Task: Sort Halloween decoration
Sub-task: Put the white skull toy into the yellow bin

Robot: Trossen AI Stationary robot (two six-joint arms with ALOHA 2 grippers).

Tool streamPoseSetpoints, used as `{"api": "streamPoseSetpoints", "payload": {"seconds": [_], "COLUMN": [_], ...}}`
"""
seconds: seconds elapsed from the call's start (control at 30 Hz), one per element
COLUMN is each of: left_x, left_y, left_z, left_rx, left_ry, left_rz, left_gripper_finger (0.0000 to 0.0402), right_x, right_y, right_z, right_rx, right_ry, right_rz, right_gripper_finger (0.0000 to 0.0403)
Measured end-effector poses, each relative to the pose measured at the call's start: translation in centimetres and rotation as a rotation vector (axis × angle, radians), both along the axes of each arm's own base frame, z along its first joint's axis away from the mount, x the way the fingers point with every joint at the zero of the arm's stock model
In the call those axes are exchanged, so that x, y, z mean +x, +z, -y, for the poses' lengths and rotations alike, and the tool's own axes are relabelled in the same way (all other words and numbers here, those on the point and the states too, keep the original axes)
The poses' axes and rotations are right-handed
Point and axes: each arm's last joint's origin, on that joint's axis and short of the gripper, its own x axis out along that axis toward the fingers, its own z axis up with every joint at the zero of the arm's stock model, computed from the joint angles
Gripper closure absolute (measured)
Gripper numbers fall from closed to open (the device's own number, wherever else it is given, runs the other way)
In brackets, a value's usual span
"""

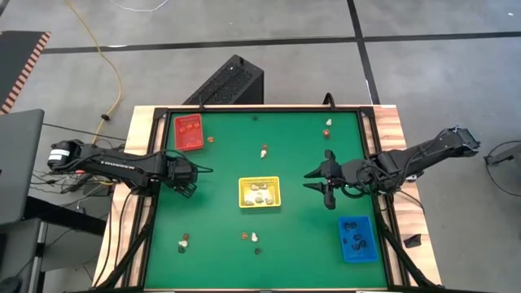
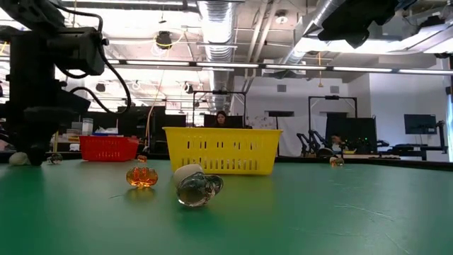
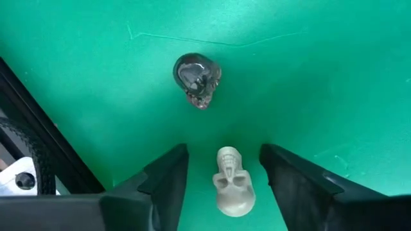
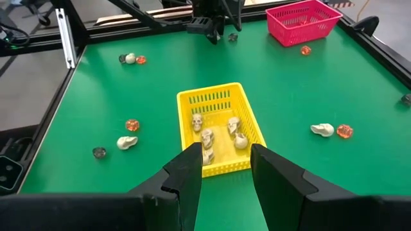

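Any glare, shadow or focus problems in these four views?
Low view: ceiling lights blow out, the clear skull up close looks soft. Left wrist view: the cream skull between the left gripper fingers is sharp, with soft shadow. High and right wrist views: evenly lit.

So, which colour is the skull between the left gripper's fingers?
Cream-white skull, clearest in the left wrist view.

Two dark jointed arms [image 1: 122, 165] carry black looping cables and blocky matte-black fingers [image 3: 160, 186].
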Motion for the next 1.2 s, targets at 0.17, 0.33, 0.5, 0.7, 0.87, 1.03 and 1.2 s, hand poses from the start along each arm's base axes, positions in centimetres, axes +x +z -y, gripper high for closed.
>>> {"api": "streamPoseSetpoints", "payload": {"seconds": [0.17, 0.33, 0.5, 0.7, 0.87, 1.03, 1.2], "left_x": [0.0, 0.0, 0.1, 0.2, 0.5, 0.5, 0.6], "left_y": [0.0, 0.0, 0.1, 0.1, 1.1, 1.5, 1.4], "left_z": [0.1, 0.2, 0.4, 0.4, 0.6, 0.6, 0.7], "left_rx": [-0.021, -0.08, -0.128, -0.144, -0.196, -0.21, -0.242], "left_ry": [-0.005, -0.004, -0.007, -0.02, -0.045, -0.044, -0.062], "left_rz": [-0.001, 0.006, 0.011, 0.013, 0.014, 0.003, -0.008], "left_gripper_finger": [0.0192, 0.0192, 0.0206, 0.0248, 0.0274, 0.0284, 0.0285], "right_x": [0.0, 0.0, 0.0, 0.0, 0.0, 0.0, 0.0], "right_y": [0.0, 0.0, 0.0, 0.0, 0.0, 0.0, 0.0], "right_z": [0.0, 0.0, 0.0, 0.0, 0.0, 0.0, 0.0], "right_rx": [-0.003, -0.003, -0.015, -0.016, -0.017, -0.017, -0.017], "right_ry": [0.001, 0.0, 0.005, 0.006, 0.006, 0.006, 0.006], "right_rz": [0.0, 0.0, 0.0, 0.0, 0.0, 0.0, 0.0], "right_gripper_finger": [0.0239, 0.0239, 0.0239, 0.0239, 0.0239, 0.0239, 0.0239]}}
